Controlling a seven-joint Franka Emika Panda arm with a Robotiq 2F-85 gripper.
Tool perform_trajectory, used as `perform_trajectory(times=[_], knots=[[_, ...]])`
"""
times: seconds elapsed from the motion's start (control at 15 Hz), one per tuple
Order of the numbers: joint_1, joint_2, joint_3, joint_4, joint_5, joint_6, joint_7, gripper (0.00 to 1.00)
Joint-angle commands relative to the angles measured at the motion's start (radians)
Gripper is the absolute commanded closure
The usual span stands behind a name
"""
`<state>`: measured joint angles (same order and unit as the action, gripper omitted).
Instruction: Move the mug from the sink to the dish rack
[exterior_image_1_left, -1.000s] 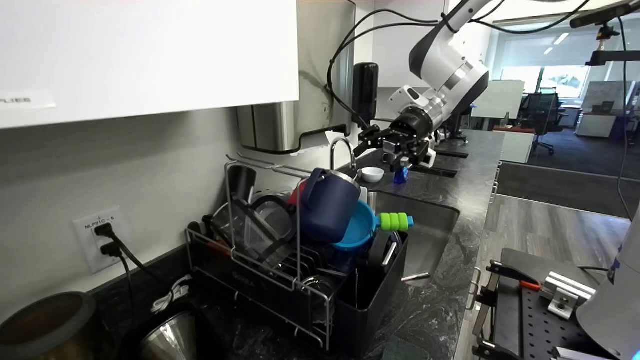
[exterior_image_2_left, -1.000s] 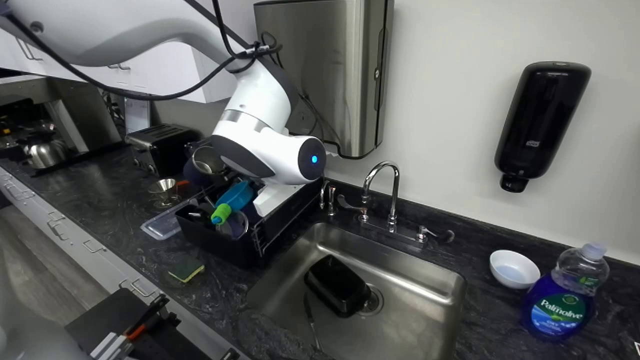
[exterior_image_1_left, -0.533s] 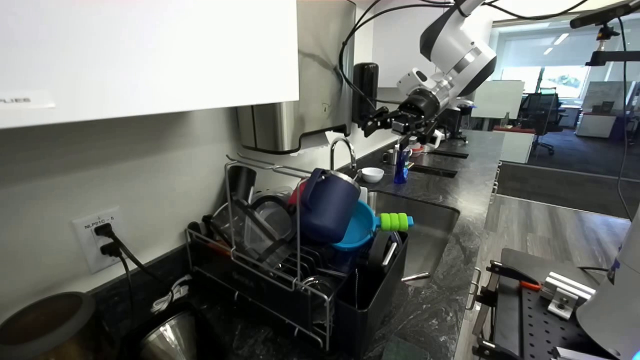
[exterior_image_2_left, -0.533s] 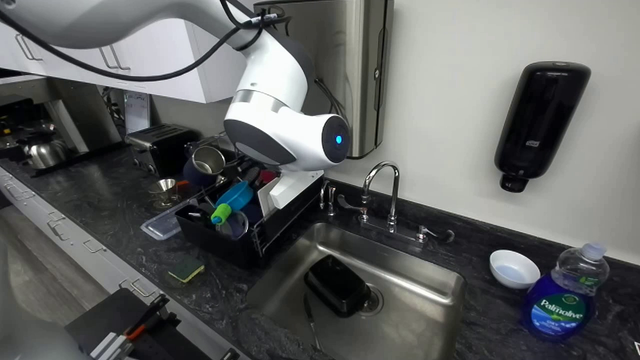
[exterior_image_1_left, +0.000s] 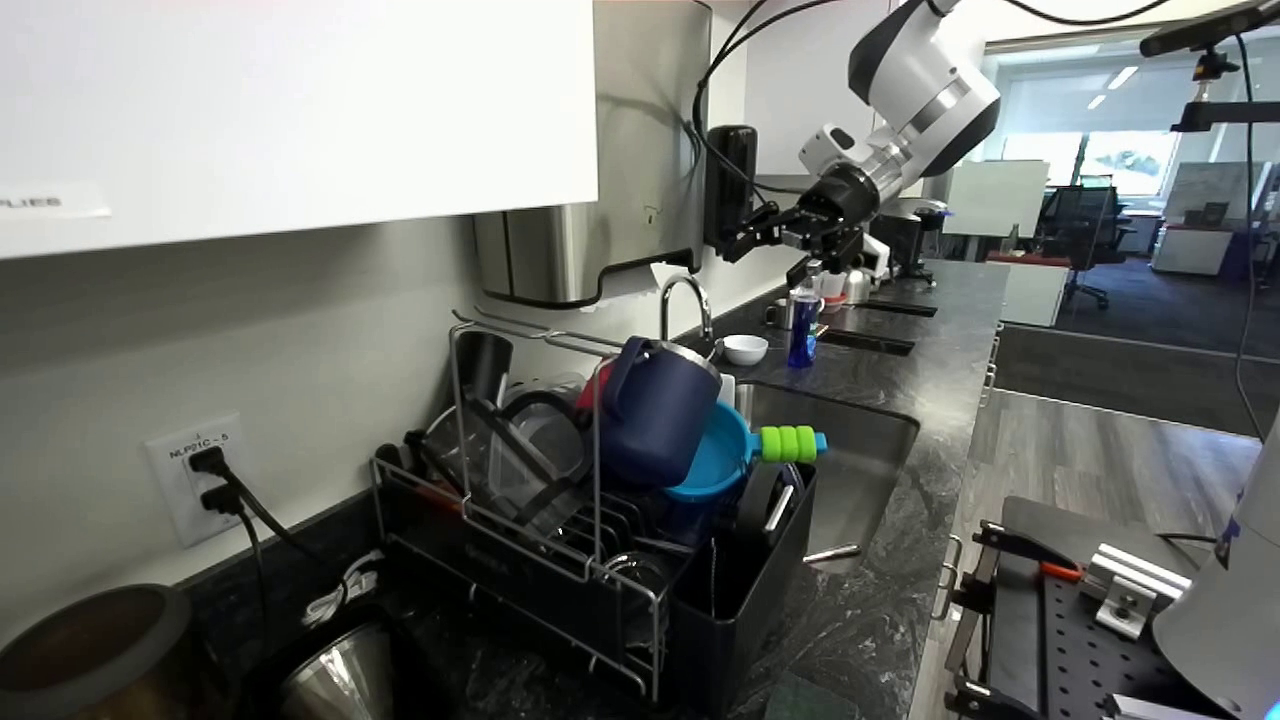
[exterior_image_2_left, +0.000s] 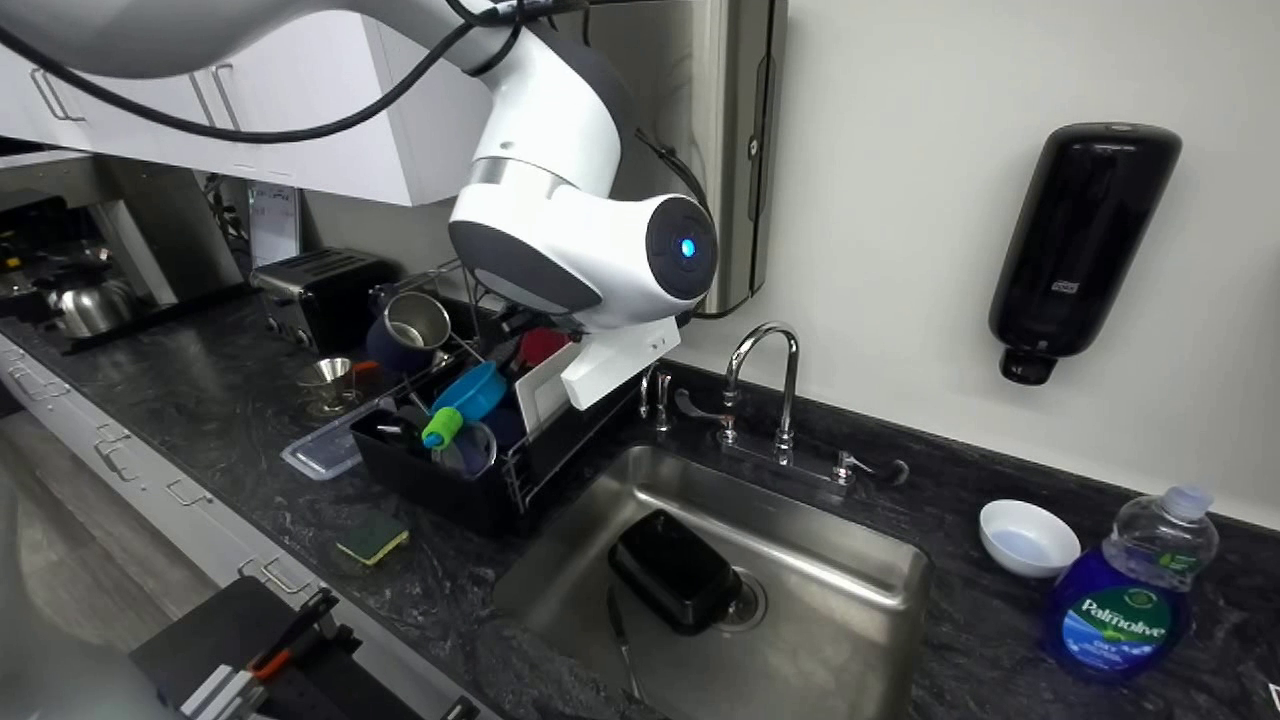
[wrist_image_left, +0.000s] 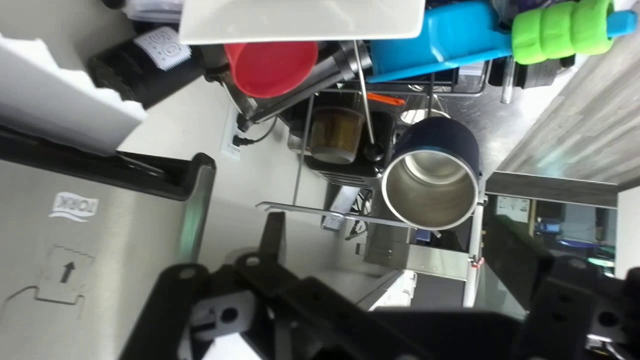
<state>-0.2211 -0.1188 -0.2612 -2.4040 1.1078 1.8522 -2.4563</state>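
Observation:
The navy-blue mug (exterior_image_1_left: 660, 415) rests tilted in the upper part of the black wire dish rack (exterior_image_1_left: 480, 560), its metal-lined mouth toward the sink (exterior_image_1_left: 870, 450). In the other exterior picture the mug (exterior_image_2_left: 395, 348) and the rack (exterior_image_2_left: 545, 460) stand left of the sink (exterior_image_2_left: 800, 650). In the wrist view the mug (wrist_image_left: 442, 137) shows its open mouth, ahead of the fingers and apart from them. My gripper (exterior_image_1_left: 768, 258) is open and empty, above and beyond the rack. The wrist view shows its fingers (wrist_image_left: 392, 237) spread wide. The arm hides it in an exterior view.
A cyan scoop with a green handle (exterior_image_2_left: 468, 400), a red cup (exterior_image_2_left: 543, 345) and a white plate (exterior_image_2_left: 545, 388) are in the rack. A black dish (exterior_image_2_left: 675, 570) lies in the sink. A towel dispenser (exterior_image_1_left: 650, 150) and faucet (exterior_image_2_left: 785, 390) are near the arm.
My open gripper and arm have risen and drawn back from the rack. The red cup and white plate are now uncovered. The mug has not moved.

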Motion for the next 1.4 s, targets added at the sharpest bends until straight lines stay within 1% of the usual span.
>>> perform_trajectory(times=[0.0, 0.13, 0.33, 0.73, 0.93, 1.0, 1.07, 1.13, 1.2, 1.33], knots=[[-0.008, -0.046, 0.014, -0.030, 0.038, 0.124, 0.044, 0.00], [-0.007, -0.063, 0.017, -0.042, 0.045, 0.182, 0.074, 0.00], [-0.006, -0.089, 0.018, -0.070, 0.033, 0.233, 0.129, 0.00], [-0.009, -0.175, 0.031, -0.199, -0.023, 0.279, 0.204, 0.00], [-0.007, -0.218, 0.035, -0.257, -0.032, 0.298, 0.191, 0.00], [-0.006, -0.224, 0.029, -0.266, -0.031, 0.271, 0.196, 0.00], [-0.004, -0.225, 0.017, -0.270, -0.042, 0.206, 0.202, 0.00], [0.001, -0.216, -0.010, -0.268, -0.041, 0.083, 0.209, 0.00], [0.002, -0.216, -0.015, -0.275, -0.036, 0.026, 0.199, 0.00], [-0.004, -0.193, -0.029, -0.266, -0.043, -0.122, 0.196, 0.00]])
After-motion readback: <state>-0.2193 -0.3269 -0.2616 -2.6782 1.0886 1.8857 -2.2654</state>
